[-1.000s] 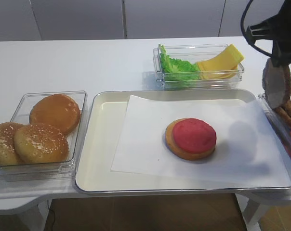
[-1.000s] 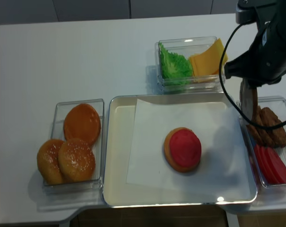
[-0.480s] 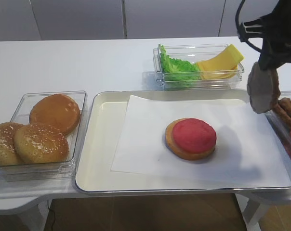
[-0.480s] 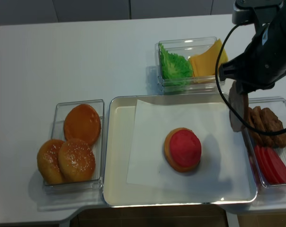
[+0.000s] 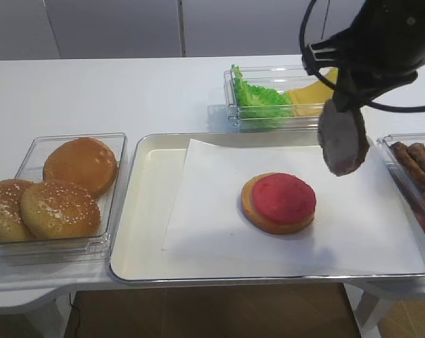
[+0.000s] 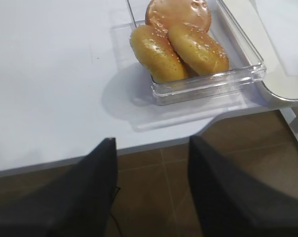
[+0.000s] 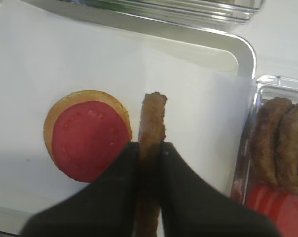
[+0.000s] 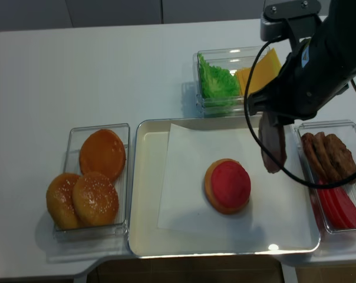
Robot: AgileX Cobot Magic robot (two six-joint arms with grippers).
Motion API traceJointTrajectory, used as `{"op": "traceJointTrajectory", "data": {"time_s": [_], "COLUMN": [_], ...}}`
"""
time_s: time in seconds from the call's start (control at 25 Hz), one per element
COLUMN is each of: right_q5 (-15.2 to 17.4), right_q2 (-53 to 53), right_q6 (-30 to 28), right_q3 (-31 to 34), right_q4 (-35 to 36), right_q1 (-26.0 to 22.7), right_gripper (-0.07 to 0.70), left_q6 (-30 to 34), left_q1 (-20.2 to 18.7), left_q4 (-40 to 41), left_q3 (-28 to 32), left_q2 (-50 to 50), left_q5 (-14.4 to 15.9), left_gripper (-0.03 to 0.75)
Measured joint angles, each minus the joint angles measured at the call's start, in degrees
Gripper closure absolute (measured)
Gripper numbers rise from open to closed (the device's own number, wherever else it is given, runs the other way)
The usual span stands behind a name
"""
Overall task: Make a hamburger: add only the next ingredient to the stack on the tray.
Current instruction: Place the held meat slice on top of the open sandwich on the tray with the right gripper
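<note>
My right gripper (image 5: 341, 107) (image 7: 150, 146) (image 8: 271, 119) is shut on the brown meat patty (image 5: 343, 141) (image 7: 153, 116) (image 8: 273, 147), which hangs on edge from the jaws. It is held above the cream tray (image 5: 138, 211) (image 8: 144, 194) (image 7: 239, 43), just right of the stack (image 5: 278, 204) (image 7: 85, 136) (image 8: 227, 186), a tan bun base topped with a red disc. Patty and stack are apart. My left gripper (image 6: 151, 142) is open and holds nothing, off the table's front left edge above the floor.
A clear box of buns (image 5: 58, 190) (image 6: 188, 44) (image 8: 95, 177) stands left of the tray. Behind the tray is a box with lettuce and cheese (image 5: 290, 98) (image 8: 237, 79). A box of more patties and red slices (image 8: 334, 174) (image 7: 279, 143) sits at the tray's right.
My right gripper has carried the patty leftward, from over the right-hand box to above the tray beside the stack. The stack has not moved.
</note>
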Motion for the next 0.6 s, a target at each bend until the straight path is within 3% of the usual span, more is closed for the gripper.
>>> {"op": "traceJointTrajectory", "data": {"time_s": [0.32,0.6], "right_q5": [-1.60,-2.23], "right_q2": [1.36,4.34], "right_q6": [1.08,4.46], "right_q3": [0.00,0.00], "right_q4": [-1.94,-10.16], "right_q1": [5.68,11.54], "right_gripper": [0.545,0.545], "left_q6": [0.00,0.00], "left_q1": [0.00,0.00], "left_q4": [0.00,0.00], "left_q3": [0.00,0.00], "left_q2": [0.00,0.00], "left_q5": [0.00,0.00], "left_gripper": [0.365,0.365]}}
